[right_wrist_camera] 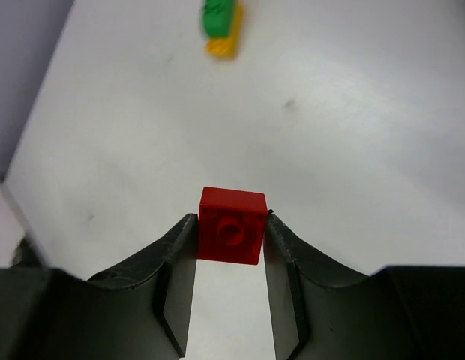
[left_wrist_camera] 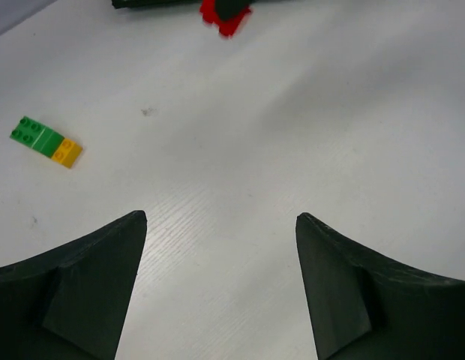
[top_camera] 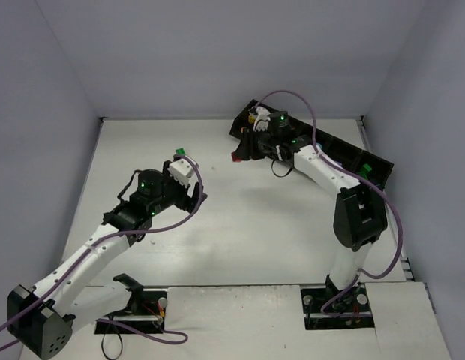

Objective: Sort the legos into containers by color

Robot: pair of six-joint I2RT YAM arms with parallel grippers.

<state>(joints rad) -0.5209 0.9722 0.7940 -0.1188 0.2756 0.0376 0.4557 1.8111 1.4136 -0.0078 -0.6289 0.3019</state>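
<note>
Your left tool is released and empty over the surface, apparently free for the next pick. Ahead and to its left lies one green-and-yellow stack. Its two colours are joined, so it probably needs splitting before you sort it. Your right tool is clenched on one red brick, held near the left end of the one black tray, presumably bound for a compartment. The arm hides the compartment count.

Red brick, green-and-yellow stack, black tray holding several pieces, yellow, green and blue among them.
</note>
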